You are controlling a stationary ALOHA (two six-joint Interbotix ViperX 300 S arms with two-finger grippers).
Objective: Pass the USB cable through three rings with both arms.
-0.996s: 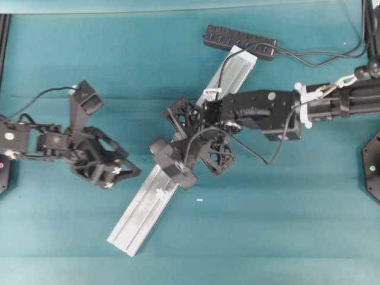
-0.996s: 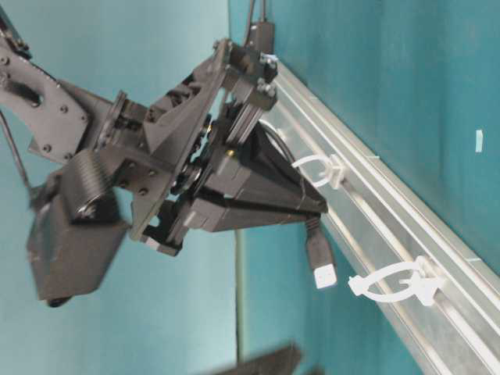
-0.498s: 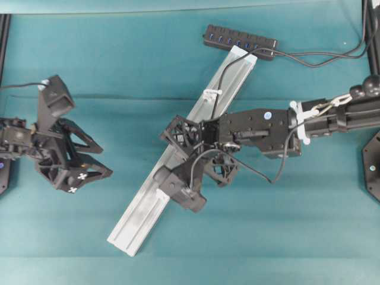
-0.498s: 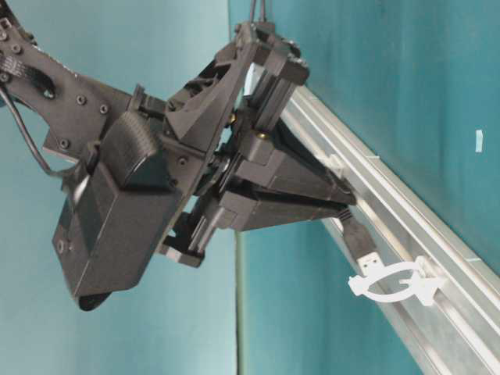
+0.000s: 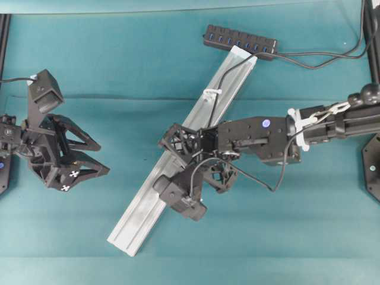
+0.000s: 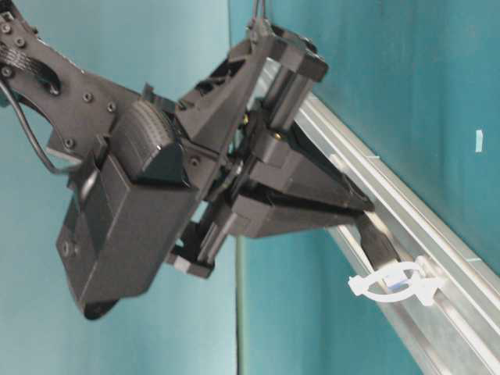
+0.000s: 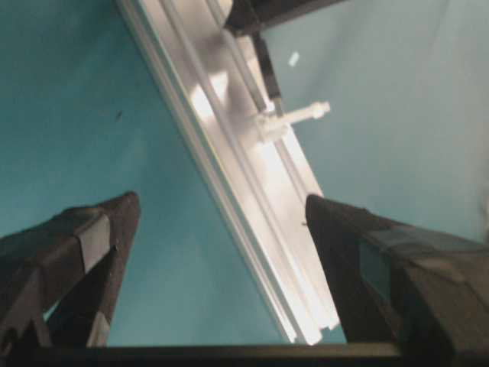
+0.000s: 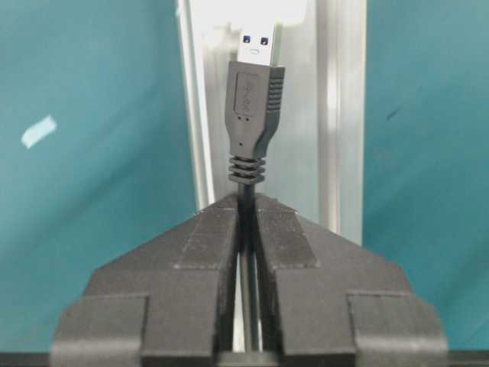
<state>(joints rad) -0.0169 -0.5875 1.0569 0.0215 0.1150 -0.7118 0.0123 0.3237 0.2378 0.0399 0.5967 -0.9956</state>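
Black USB cable [image 8: 252,115] — pinched by right gripper [image 8: 246,222], plug at ring [image 6: 394,283] | left gripper [image 5: 89,155] wide | no writing legible

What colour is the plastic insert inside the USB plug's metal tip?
Blue, inside the USB plug; clearest in the right wrist view.

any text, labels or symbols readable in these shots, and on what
No readable words or numbers anywhere.
Embossed mark on the plug of the USB cable: too faint to read.
White cross marks on the left gripper: signs only, no letters.
Blue round sticker on the right arm: blank as far as it shows.
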